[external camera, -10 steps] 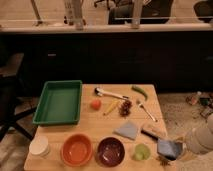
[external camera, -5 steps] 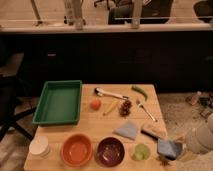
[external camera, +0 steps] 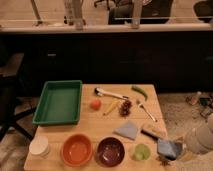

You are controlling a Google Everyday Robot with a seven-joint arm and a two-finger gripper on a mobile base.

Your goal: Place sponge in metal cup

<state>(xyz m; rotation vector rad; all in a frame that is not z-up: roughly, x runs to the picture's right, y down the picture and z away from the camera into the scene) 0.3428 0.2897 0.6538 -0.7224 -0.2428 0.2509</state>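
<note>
The sponge (external camera: pixel 167 148), a small flat blue-grey pad, is at the front right corner of the wooden table (external camera: pixel 100 122). My gripper (external camera: pixel 179 149) reaches in from the right on the white arm (external camera: pixel 201 140) and sits right against the sponge's right side. I cannot tell whether the sponge rests on the table or is held. No metal cup shows in this view.
A green tray (external camera: pixel 59 101) is at the left. Along the front stand a white paper cup (external camera: pixel 39 146), an orange bowl (external camera: pixel 76 149), a maroon bowl (external camera: pixel 110 150) and a light green cup (external camera: pixel 141 151). A folded blue cloth (external camera: pixel 127 130), a tan brush (external camera: pixel 152 132), utensils and fruit lie mid-table.
</note>
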